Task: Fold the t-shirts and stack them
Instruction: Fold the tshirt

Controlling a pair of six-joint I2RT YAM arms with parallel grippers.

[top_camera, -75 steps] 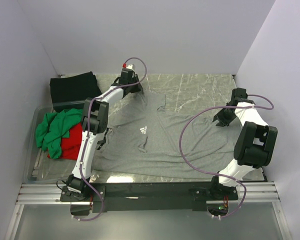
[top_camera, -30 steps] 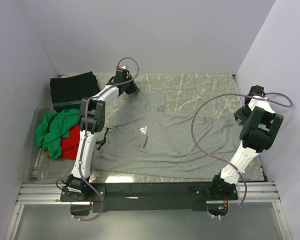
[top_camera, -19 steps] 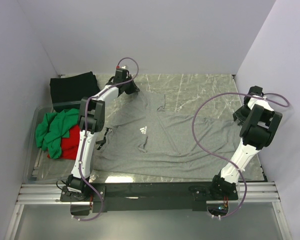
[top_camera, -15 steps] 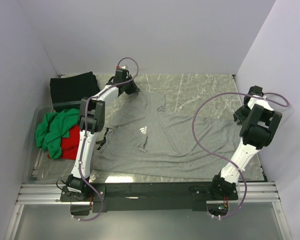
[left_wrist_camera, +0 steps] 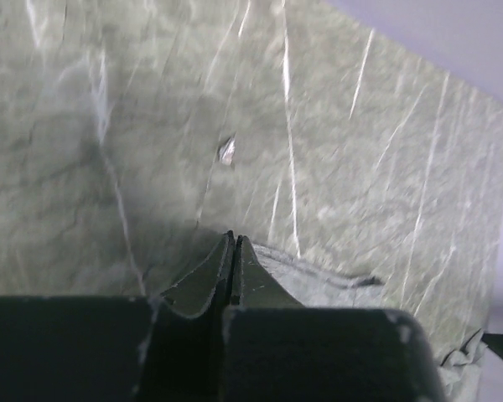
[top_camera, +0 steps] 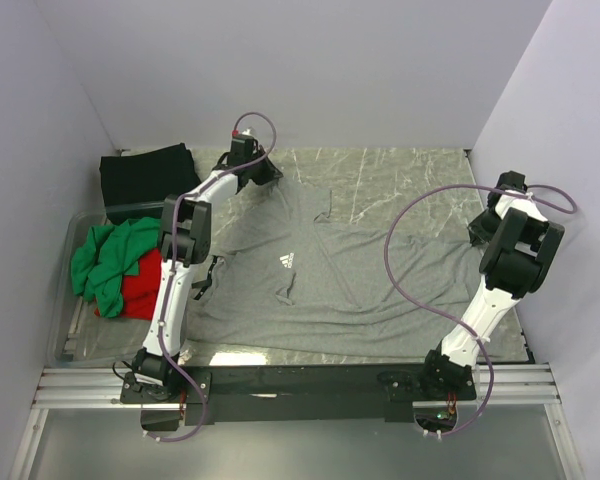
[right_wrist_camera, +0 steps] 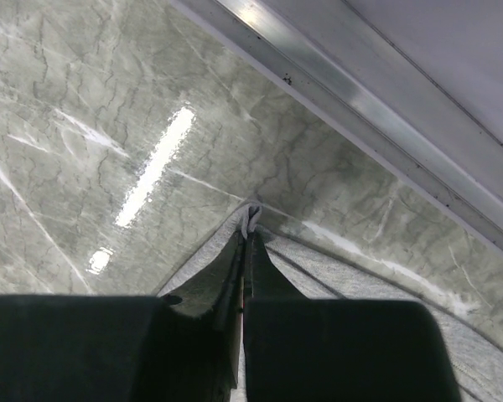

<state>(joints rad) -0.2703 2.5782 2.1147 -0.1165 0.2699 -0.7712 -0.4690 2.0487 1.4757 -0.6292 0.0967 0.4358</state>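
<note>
A large heather-grey t-shirt (top_camera: 360,285) with a small white logo lies spread flat over the table. My left gripper (top_camera: 259,174) is at the shirt's far left corner, shut, with grey fabric (left_wrist_camera: 318,283) running out from beside its fingertips (left_wrist_camera: 232,239). At the shirt's right edge, my right gripper (top_camera: 479,228) is shut, and a fold of the grey hem (right_wrist_camera: 251,218) is pinched at its tips (right_wrist_camera: 250,231). A folded black t-shirt (top_camera: 145,180) sits at the far left. Green (top_camera: 108,257) and red (top_camera: 140,287) t-shirts lie crumpled beside it.
A clear plastic bin (top_camera: 64,335) on the left holds the green and red shirts. The marbled table (top_camera: 380,170) ends at a metal rail (right_wrist_camera: 377,100) along the right wall. Walls enclose three sides. The arms' mounting bar (top_camera: 300,385) spans the near edge.
My right gripper has shut on the grey shirt's right hem. The right arm moved further right and down, and the left arm has held still with its jaws shut.
</note>
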